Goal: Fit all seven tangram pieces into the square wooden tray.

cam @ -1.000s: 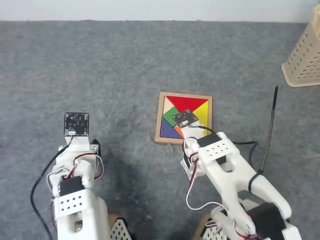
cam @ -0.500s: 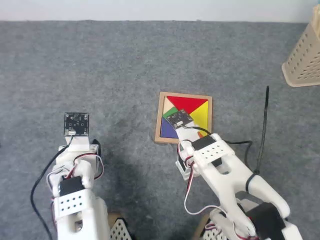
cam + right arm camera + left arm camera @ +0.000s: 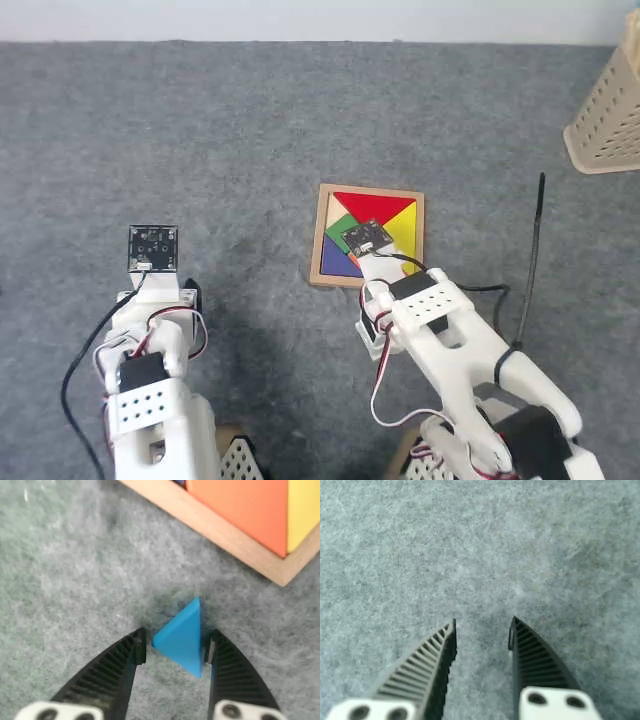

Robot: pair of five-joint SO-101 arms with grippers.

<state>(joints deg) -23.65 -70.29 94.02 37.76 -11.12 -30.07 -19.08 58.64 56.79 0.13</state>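
Observation:
The square wooden tray lies mid-table and holds a red triangle, a yellow triangle, a green piece and a violet-blue piece. My right arm hangs over the tray's near edge. In the right wrist view a small light-blue triangle lies on the carpet just outside the tray rim. It is next to an orange piece in the tray. My right gripper is open and straddles it, fingers close on both sides. My left gripper is open over bare carpet.
A beige perforated basket stands at the far right edge. A thin black rod rises to the right of my right arm. Grey carpet covers the table, with wide free room to the left of and beyond the tray.
My right arm swung slightly left at the tray's near edge, then came back to about where it was. The left arm has kept still.

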